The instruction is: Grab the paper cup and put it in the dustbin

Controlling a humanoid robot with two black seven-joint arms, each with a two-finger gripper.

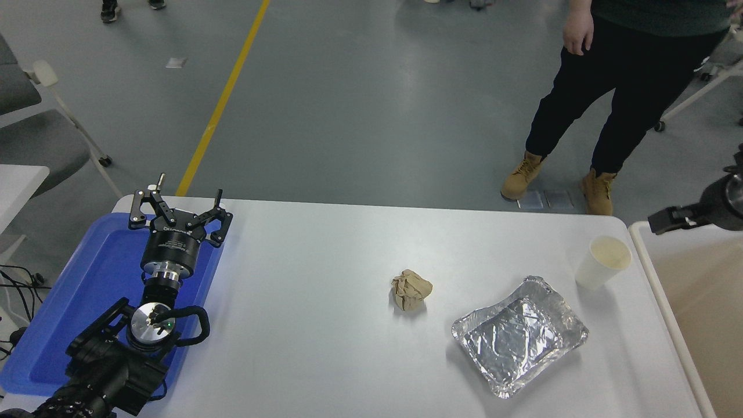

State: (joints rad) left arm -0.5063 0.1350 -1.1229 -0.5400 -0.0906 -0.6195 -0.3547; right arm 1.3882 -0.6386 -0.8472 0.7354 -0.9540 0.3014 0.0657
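Observation:
The white paper cup stands upright and free near the table's far right corner, cream inside showing. The cream-beige dustbin sits just off the table's right edge, with its off-white rim a little right of the cup. My right gripper pokes in from the right edge, above the dustbin's far corner, up and to the right of the cup and apart from it. Only a black end piece of it shows. My left gripper is parked open and empty over the blue tray at the lower left.
A crumpled brown paper ball lies mid-table. A crinkled silver foil tray lies in front of the cup. A person in black trousers and tan boots stands at the far right side. A grey chair stands at far left.

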